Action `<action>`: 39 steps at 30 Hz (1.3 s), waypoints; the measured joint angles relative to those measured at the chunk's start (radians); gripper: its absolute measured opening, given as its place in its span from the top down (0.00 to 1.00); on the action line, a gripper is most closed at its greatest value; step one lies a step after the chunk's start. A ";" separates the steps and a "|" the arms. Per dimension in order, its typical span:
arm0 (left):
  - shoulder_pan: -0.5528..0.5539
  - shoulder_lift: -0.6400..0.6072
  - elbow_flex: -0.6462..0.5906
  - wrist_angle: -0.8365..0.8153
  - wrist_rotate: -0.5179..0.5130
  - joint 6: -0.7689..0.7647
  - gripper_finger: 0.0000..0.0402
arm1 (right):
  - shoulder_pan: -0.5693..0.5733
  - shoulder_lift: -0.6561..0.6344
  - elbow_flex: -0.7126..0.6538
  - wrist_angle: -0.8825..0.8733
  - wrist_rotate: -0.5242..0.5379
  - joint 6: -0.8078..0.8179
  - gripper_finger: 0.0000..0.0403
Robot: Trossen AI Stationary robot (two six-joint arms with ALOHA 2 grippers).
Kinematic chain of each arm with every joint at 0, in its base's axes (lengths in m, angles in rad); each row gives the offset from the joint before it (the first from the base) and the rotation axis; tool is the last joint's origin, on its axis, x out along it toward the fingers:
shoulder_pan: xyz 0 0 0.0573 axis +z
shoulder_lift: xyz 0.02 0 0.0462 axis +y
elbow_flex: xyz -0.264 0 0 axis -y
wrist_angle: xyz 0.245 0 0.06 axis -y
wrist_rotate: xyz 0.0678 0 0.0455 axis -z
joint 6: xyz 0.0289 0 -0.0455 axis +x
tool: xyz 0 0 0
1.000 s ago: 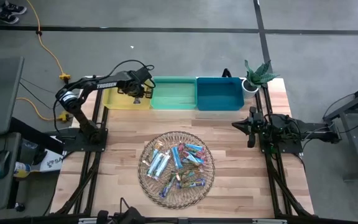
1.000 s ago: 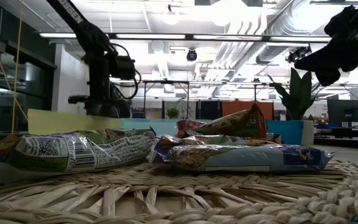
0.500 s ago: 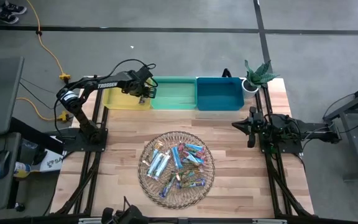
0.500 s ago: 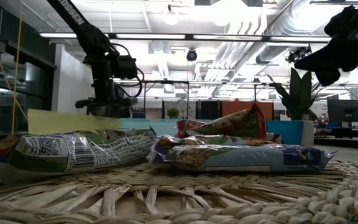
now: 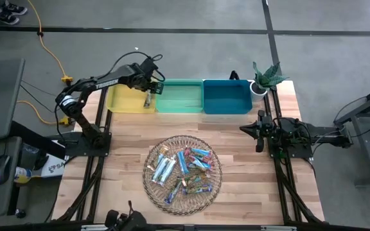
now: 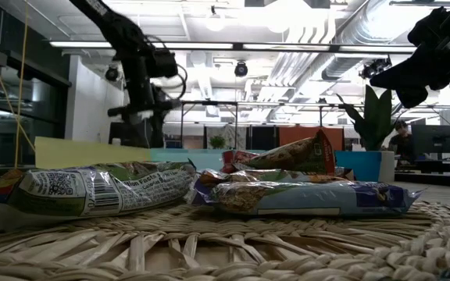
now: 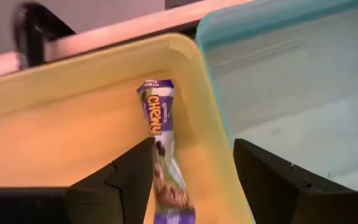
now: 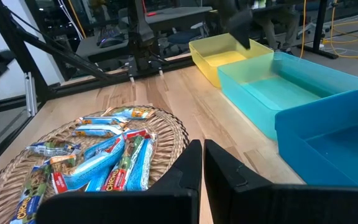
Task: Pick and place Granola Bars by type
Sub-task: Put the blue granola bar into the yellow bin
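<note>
My left gripper [image 5: 150,88] hangs open above the yellow bin [image 5: 124,100], near the wall it shares with the teal bin [image 5: 180,96]. A purple-wrapped granola bar [image 7: 160,134] lies in the yellow bin along that wall, below and between my fingers [image 7: 126,177], which stand clear of it. Several more granola bars [image 5: 184,168] in blue, brown and pink wrappers lie heaped on the round wicker tray [image 5: 184,138] at the table's near middle. My right gripper [image 5: 244,129] waits shut at the right side, holding nothing.
A blue bin [image 5: 227,96] stands right of the teal one along the far edge, with a potted plant [image 5: 265,77] at the far right corner. Bare wood lies between the bins and the tray.
My left gripper has risen out of the yellow bin and tipped a little. The purple bar stays behind in the bin and now shows lying below the fingers.
</note>
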 joint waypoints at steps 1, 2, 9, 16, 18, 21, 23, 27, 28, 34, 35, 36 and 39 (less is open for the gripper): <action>-0.002 -0.018 0.010 -0.018 0.013 0.004 0.47 | 0.000 0.000 0.000 0.000 0.000 0.000 1.00; -0.007 -0.035 0.015 -0.020 0.042 0.007 0.47 | 0.000 0.000 0.000 0.000 0.000 0.000 1.00; -0.037 -0.207 0.017 -0.024 0.417 0.101 0.47 | 0.000 0.000 0.000 0.000 0.000 0.000 1.00; -0.223 -0.434 0.017 -0.031 0.641 0.187 0.47 | 0.000 0.000 0.000 0.000 0.000 0.000 1.00; -0.299 -0.494 0.017 -0.030 0.637 0.160 0.47 | 0.000 0.000 0.000 0.000 0.000 0.000 1.00; -0.422 -0.566 0.017 -0.020 0.582 0.089 0.47 | 0.000 0.000 0.000 0.000 0.000 0.000 1.00; -0.518 -0.598 0.017 -0.009 0.533 0.034 0.47 | 0.000 0.000 0.000 0.000 0.000 0.000 1.00; -0.728 -0.626 0.017 0.021 0.358 -0.096 0.47 | 0.000 0.000 0.000 0.000 0.000 0.000 1.00; -0.787 -0.623 0.017 0.027 0.301 -0.126 0.47 | 0.000 0.000 0.000 0.000 0.000 0.000 1.00; -1.085 -0.539 0.016 0.030 -0.013 -0.302 0.47 | 0.000 0.000 0.000 0.000 0.000 0.000 1.00; -1.122 -0.522 0.016 0.029 -0.057 -0.347 0.47 | 0.000 0.000 0.000 0.000 0.000 0.000 1.00; -1.155 -0.504 0.016 0.029 -0.102 -0.396 0.47 | 0.000 0.000 0.000 0.000 0.000 0.000 1.00; -1.231 -0.437 0.016 0.023 -0.216 -0.537 0.47 | 0.000 0.000 0.000 0.000 0.000 0.000 1.00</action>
